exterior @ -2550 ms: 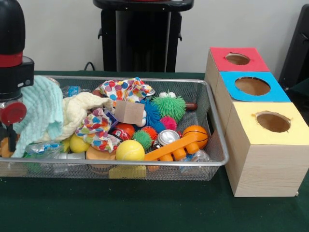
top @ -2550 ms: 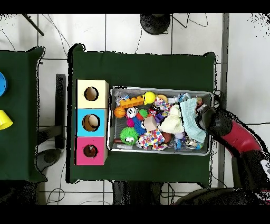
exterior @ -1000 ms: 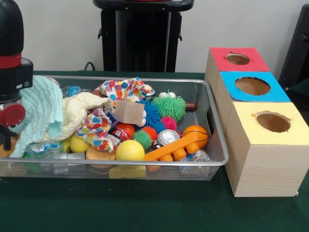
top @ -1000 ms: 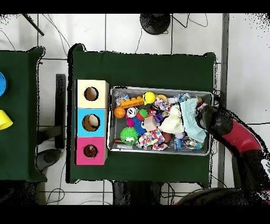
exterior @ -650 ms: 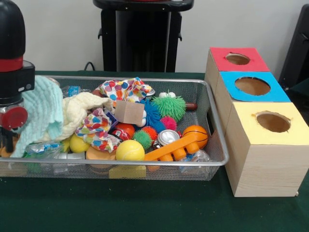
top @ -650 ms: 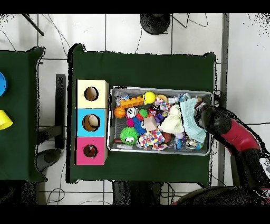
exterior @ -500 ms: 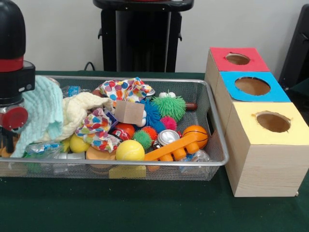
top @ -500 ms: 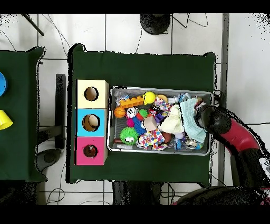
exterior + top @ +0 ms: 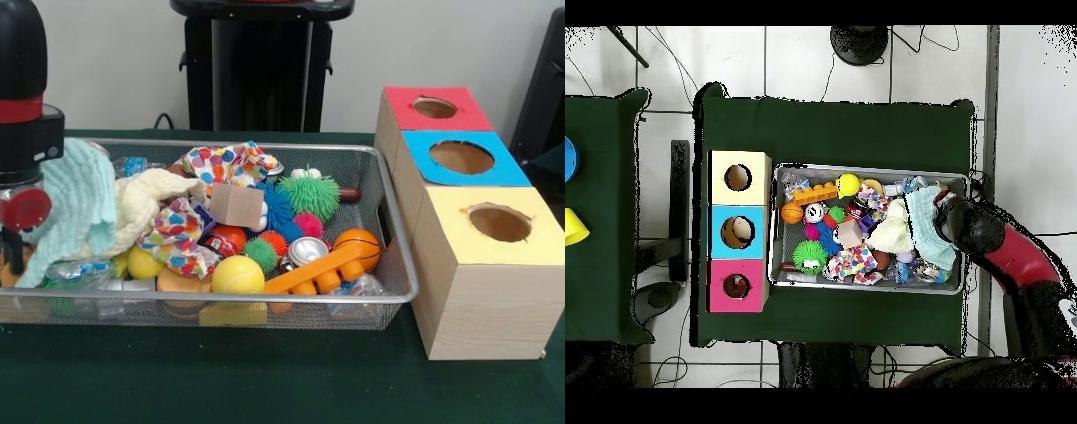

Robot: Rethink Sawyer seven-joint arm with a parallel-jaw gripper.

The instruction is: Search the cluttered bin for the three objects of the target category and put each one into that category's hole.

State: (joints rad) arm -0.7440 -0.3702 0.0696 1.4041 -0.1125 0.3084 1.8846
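The end effector is parked over the far end of the wire bin, the end away from the boxes, down behind a mint cloth. Can't tell if it's spread or pinched, the cloth and arm body hide that part in both views.

Biggest risk imo: none of the plush animals is visible rn. Probably buried under the mint cloth, the cream cloth or the polka-dot fabric. So if it goes down blind it'll likely snag cloth instead of a toy, and dragging that could tip spiky balls or the basketball out over the rim onto the bench.

Other thing: the red-top box hole is well apart from where the arm is, at the back of the row past the blue and yellow ones. Long carry over all that clutter, so a weak hold on something soft could drop it back in, or into the wrong hole.
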